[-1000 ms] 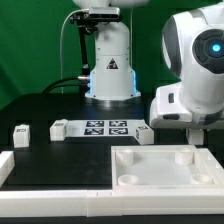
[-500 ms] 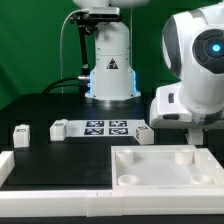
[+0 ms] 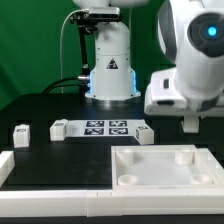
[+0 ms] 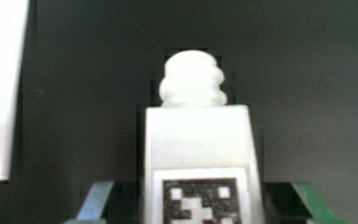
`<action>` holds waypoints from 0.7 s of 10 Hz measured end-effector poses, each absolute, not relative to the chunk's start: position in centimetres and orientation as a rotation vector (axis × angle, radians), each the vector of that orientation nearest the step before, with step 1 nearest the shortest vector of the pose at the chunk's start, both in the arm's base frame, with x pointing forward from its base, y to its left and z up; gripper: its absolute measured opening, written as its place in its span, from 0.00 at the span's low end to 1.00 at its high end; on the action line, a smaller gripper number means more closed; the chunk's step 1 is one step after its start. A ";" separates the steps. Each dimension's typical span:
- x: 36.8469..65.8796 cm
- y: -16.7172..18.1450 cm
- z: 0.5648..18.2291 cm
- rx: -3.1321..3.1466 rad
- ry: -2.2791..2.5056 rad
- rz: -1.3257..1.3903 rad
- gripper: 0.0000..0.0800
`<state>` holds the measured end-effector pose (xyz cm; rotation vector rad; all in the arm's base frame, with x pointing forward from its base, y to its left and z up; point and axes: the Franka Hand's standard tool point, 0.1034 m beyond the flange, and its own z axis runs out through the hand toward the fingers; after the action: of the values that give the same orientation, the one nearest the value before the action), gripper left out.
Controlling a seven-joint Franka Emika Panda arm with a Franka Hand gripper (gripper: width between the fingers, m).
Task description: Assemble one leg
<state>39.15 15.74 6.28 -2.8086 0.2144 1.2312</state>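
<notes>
In the wrist view my gripper is shut on a white leg. The leg has a black-and-white tag on its face and a rounded threaded stub at its far end. The finger pads press on both of its sides. In the exterior view the gripper hangs above the table at the right, over the far edge of the large white tray-like piece. The held leg is hard to make out there. Three more legs lie on the table, one at the left, another and a third.
The marker board lies between two of the loose legs. A white L-shaped border runs along the left and front of the table. The robot base stands at the back.
The arm has risen, and the gripper now hangs higher above the tray's far edge. The loose legs and the tray have not moved.
</notes>
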 end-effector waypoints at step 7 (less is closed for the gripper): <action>42.2 16.1 10.1 -2.974 0.233 0.624 0.36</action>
<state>42.17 16.11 10.07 -2.9737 0.2330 0.6242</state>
